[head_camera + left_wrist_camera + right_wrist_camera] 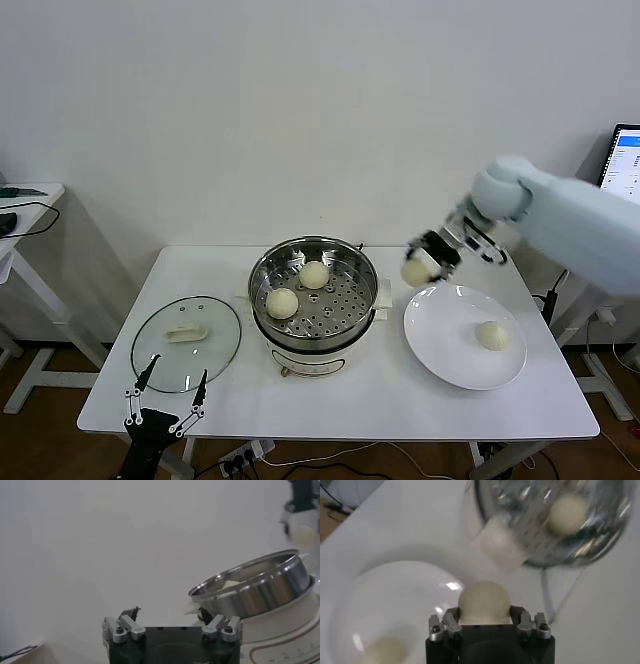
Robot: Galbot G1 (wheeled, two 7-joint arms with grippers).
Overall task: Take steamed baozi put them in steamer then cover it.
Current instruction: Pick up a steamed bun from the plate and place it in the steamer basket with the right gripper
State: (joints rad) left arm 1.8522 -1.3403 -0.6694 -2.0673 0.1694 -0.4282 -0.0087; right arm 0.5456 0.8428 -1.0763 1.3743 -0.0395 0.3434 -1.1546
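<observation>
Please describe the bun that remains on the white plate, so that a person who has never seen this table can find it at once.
Find the steel steamer in the middle of the white table; the round white plate lies on the robot's right of it. The bun lies alone on that plate, while two others sit inside the steamer and a fourth is held in the right tool.

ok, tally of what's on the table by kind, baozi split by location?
Baozi in the steamer: 2
Baozi held in the right gripper: 1
Baozi on the plate: 1
Steamer: 1
Glass lid: 1
Plate: 1
Total: 7 items, 4 of them baozi
</observation>
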